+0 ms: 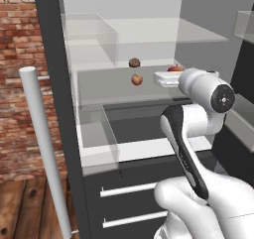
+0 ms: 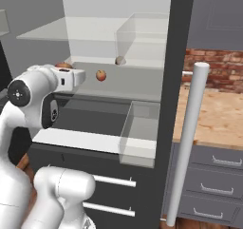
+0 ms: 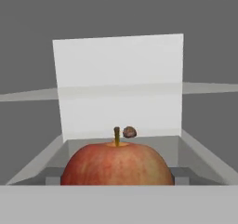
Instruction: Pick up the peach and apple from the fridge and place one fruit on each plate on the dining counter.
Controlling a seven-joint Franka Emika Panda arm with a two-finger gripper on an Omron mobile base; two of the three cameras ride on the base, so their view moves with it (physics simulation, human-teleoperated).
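The fridge [image 1: 55, 84] stands open. On its middle glass shelf sits the deep-red apple [image 3: 117, 165], stem up, also peeking over my hand [image 1: 174, 68]. My gripper [image 3: 117, 177] is open, with one grey finger [image 3: 52, 175] on each side of the apple. Left of my hand [image 1: 166, 78], the orange-red peach [image 1: 137, 79] rests on the same shelf [image 2: 100, 75]. The plates and the dining counter are out of view.
A dark-brown lump [image 1: 134, 62] lies at the back of the shelf, behind the peach. Clear bins [image 1: 96, 134] stand along the fridge's side. Dark drawers with silver handles [image 1: 130, 189] sit below. The door's long grey bar handle [image 2: 187, 142] rises beside a wood-topped counter [image 2: 213, 114].
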